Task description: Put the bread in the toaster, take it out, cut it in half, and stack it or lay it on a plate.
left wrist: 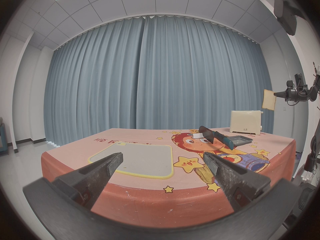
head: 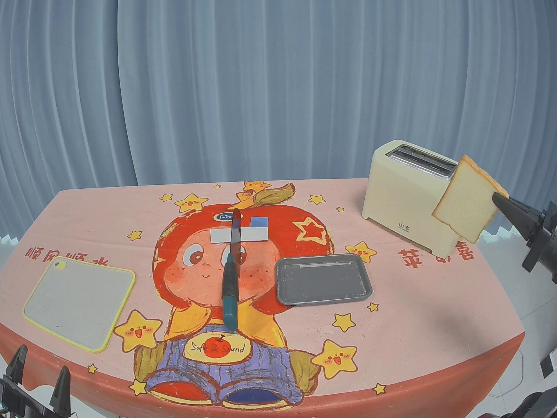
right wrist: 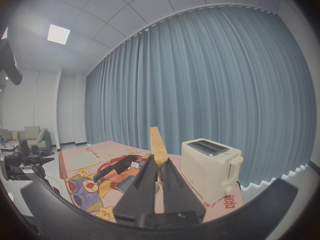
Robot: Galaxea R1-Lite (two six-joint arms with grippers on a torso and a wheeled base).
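Nearest, the left gripper (head: 40, 362) sits low by the table's (head: 435, 320) front corner, its jaws spread wide and empty, short of the cutting board (head: 78, 302). Mid-table lie the knife (head: 232, 268) and, just beside it, a grey tray (head: 322, 280). Farther back, the right gripper (head: 498, 197) is pinched tight on one edge of the bread (head: 467, 201), which hangs tilted in the air beside the toaster (head: 400, 198), level with its top and clear of the slots (head: 422, 161). This looks like the step after taking the slice out: carry it away from the toaster and down, toward the cutting board.
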